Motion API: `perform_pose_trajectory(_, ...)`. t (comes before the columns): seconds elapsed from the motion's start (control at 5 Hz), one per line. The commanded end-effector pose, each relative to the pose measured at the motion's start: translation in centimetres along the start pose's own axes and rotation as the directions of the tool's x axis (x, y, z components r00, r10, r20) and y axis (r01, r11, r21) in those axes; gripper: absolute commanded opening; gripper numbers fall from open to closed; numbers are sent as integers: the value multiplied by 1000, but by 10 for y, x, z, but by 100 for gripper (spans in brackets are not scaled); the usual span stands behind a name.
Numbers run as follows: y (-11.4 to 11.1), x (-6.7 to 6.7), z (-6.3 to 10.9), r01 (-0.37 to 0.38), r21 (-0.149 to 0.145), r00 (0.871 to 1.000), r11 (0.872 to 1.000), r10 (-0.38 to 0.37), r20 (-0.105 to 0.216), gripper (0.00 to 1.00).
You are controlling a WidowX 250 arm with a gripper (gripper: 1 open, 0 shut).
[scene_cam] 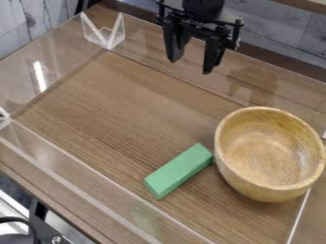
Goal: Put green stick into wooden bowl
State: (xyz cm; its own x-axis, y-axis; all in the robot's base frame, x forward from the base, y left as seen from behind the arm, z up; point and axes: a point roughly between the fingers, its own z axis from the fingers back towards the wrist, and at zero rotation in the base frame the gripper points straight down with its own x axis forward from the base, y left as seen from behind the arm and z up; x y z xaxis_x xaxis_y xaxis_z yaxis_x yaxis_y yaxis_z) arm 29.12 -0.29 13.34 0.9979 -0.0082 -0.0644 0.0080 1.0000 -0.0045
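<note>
The green stick (178, 172) lies flat on the wooden tabletop near the front, just left of the wooden bowl (269, 153) and almost touching its side. The bowl stands upright at the right with nothing in its hollow. My gripper (193, 55) hangs at the back of the table, well above and behind the stick. Its black fingers (212, 55) point down with a gap between them, and nothing is held.
Clear acrylic walls (51, 91) fence the table on the left, the front and the back. A clear plastic bracket (105, 33) stands at the back left corner. A grey wooden plank wall rises behind.
</note>
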Motion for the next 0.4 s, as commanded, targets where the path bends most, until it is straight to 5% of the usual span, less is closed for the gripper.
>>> perform_pose_trajectory(0.0, 1, -14, -27, 21, 1, 996, 1000, -20, -82, 100)
perform_pose_trajectory(0.2, -3, -37, -55, 85, -15, 983, 996, -86, -159, 0)
